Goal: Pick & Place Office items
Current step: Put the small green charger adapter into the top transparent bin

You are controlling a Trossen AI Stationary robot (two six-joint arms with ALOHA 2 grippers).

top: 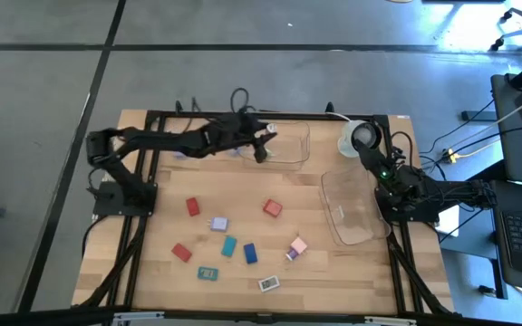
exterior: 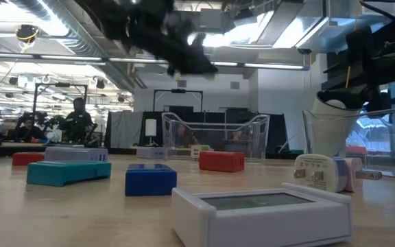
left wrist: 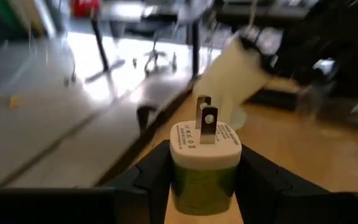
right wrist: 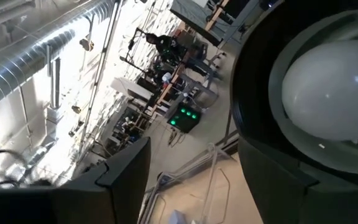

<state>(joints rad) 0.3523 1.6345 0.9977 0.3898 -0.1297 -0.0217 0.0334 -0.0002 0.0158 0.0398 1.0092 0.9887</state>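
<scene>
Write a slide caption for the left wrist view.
Left pincer clamps a green-and-white plug adapter, prongs up, above the wooden table.

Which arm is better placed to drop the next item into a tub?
Left. Its end effector is shut on a green-and-white plug adapter and hangs at the far clear tub. The right end effector is at the table's far right corner, near a round white-and-black object.
</scene>
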